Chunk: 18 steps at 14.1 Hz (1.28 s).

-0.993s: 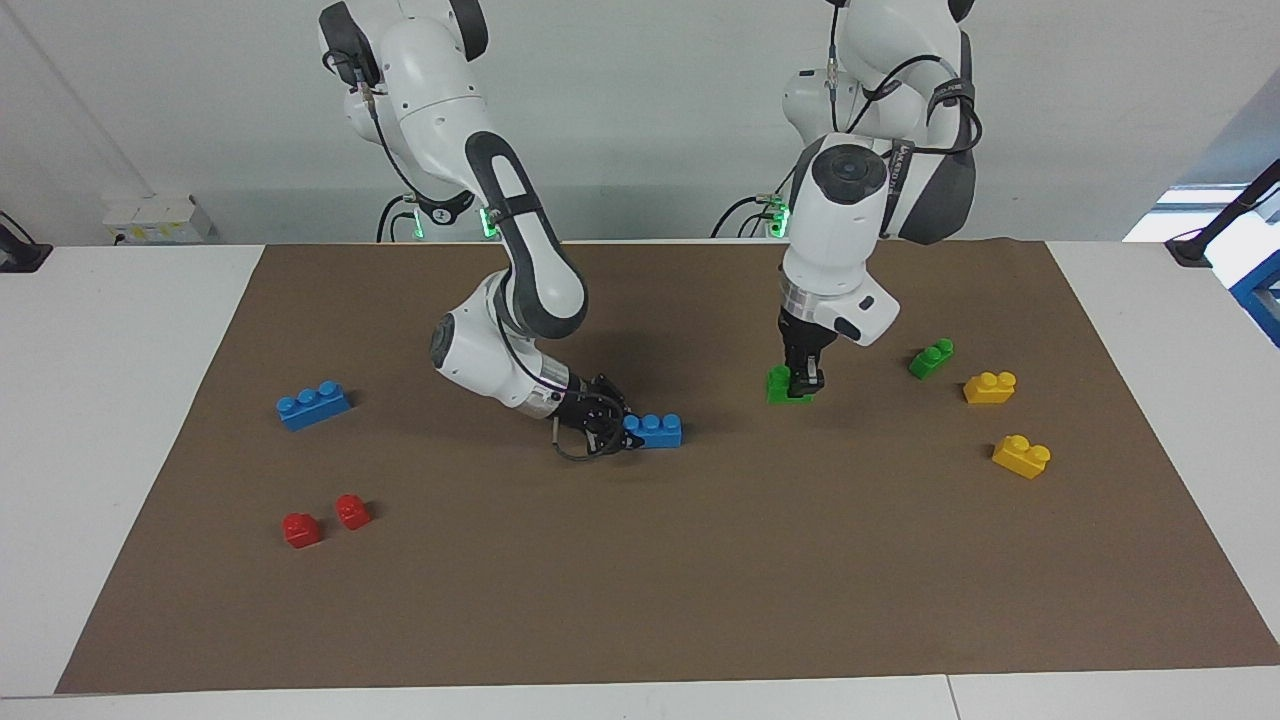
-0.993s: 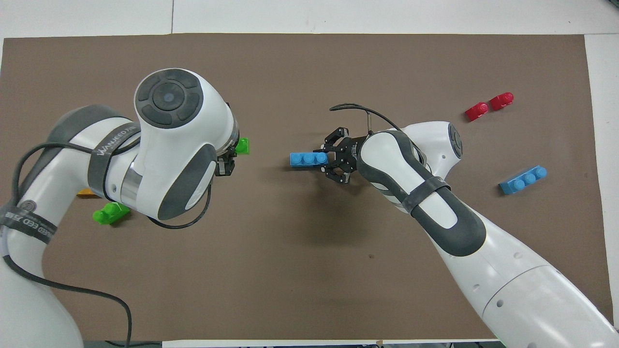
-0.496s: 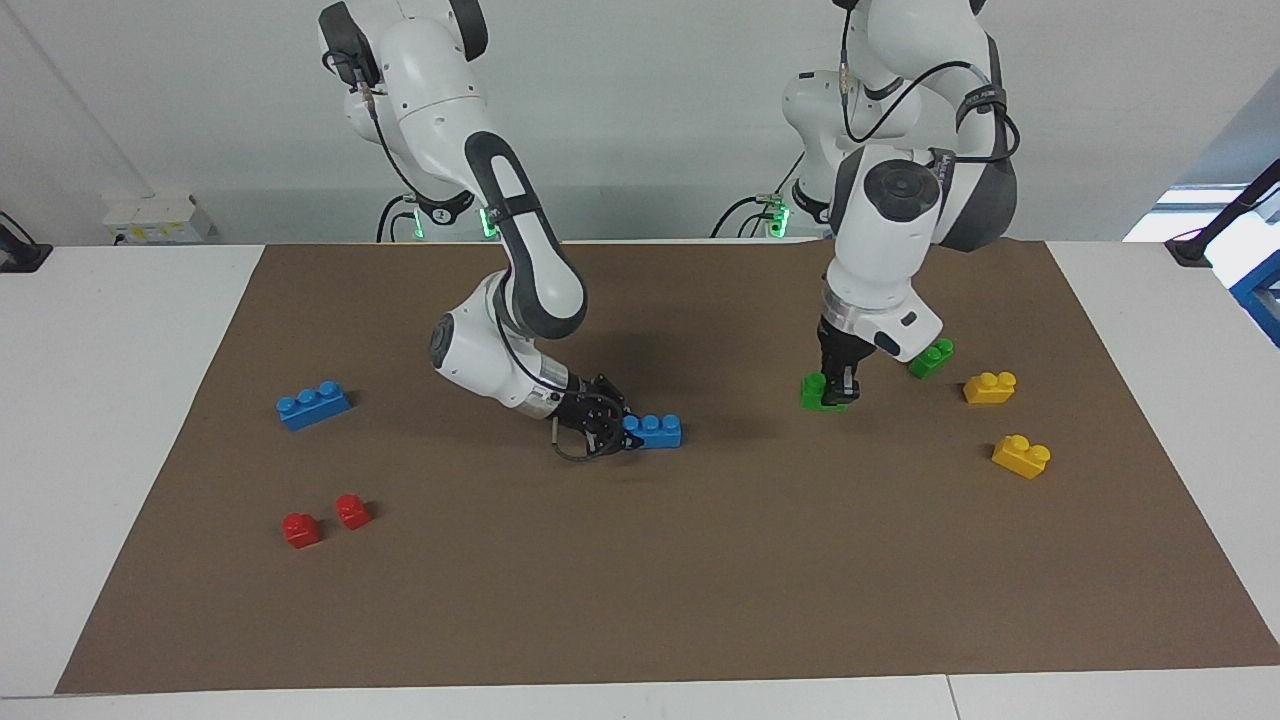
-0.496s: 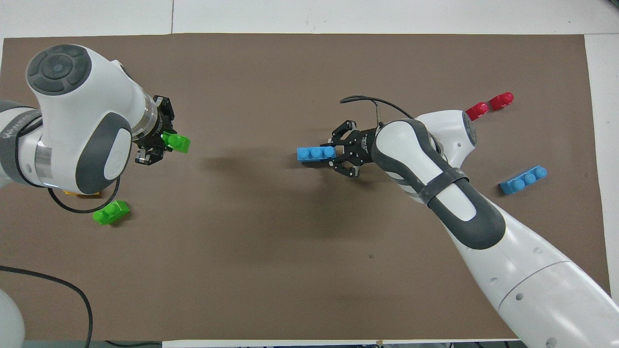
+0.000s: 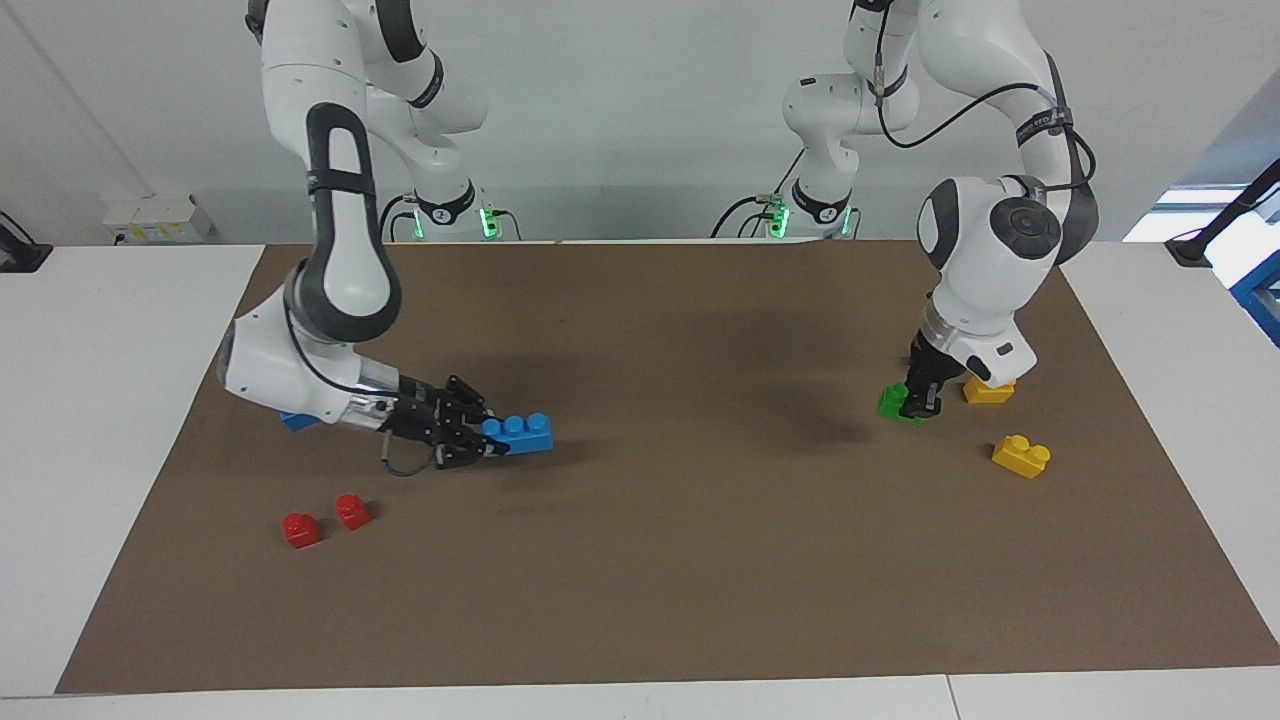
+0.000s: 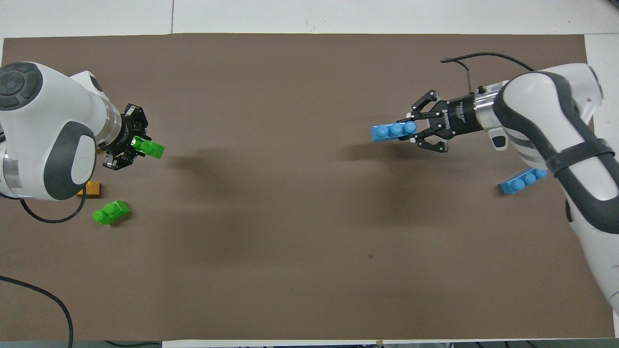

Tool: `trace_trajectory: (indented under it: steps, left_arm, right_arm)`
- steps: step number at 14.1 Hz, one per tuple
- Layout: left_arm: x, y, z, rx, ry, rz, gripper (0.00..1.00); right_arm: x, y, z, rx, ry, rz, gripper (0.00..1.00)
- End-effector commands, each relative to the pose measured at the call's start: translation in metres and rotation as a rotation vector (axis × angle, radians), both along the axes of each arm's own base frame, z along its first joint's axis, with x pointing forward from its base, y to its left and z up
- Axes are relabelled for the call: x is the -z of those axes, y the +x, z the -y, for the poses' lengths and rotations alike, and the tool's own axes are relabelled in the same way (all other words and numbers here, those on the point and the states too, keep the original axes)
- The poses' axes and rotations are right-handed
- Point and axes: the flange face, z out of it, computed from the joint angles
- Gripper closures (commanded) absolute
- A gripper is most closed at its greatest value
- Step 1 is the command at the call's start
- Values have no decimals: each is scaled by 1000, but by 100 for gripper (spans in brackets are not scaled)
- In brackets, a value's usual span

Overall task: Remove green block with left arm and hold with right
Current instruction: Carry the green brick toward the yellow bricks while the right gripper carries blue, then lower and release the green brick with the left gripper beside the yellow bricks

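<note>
The green block point(image 5: 893, 402) is gripped by the left end effector point(image 5: 915, 400); a blue brick point(image 5: 518, 434) is gripped by the right end effector point(image 5: 478, 440).

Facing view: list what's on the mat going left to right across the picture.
red blocks → right gripper → blue brick it holds → green block → left gripper gripping it → two yellow bricks.
</note>
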Motion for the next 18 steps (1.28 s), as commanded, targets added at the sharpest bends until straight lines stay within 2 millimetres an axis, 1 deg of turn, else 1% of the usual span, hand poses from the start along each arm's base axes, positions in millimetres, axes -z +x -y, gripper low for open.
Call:
trace_trajectory:
  steps: [1,3,4,5,6,7,9,10,12,13,16,17,18]
  left_arm:
    - [8,-9,-29,46,-28,30,100]
    - [19,-11,-36,72,-28,45,100]
    - [22,-10,-45,72,-28,50,100]
    - [24,-9,-52,80,-27,50,100]
    - [28,-8,-56,91,-29,53,100]
    - [31,-6,-58,87,-35,64,100]
    - [36,-6,-58,88,-35,72,100]
    - [46,-6,-58,88,-37,65,100]
    - [55,-3,-58,86,-38,80,100]
    - [60,-2,-62,81,-39,82,100]
    - [76,3,-65,77,-42,87,100]
    - [83,5,-66,74,-43,88,100]
    - [84,6,-66,73,-44,92,100]
  right_arm:
    - [2,-10,41,-66,-15,28,100]
    - [7,-12,51,-92,-31,43,100]
    - [11,-13,53,-102,-38,41,100]
    - [13,-13,60,-101,-46,39,100]
    - [17,-15,72,-95,-50,31,100]
    - [25,-15,76,-112,-50,29,100]
    - [31,-13,82,-126,-48,42,100]
    - [36,-14,88,-132,-54,42,100]
    - [42,-10,94,-141,-56,50,100]
    - [43,-10,98,-150,-52,63,100]
    - [53,-11,102,-165,-47,72,100]
    - [53,-10,102,-175,-50,86,100]
    - [53,-11,102,-176,-51,90,100]
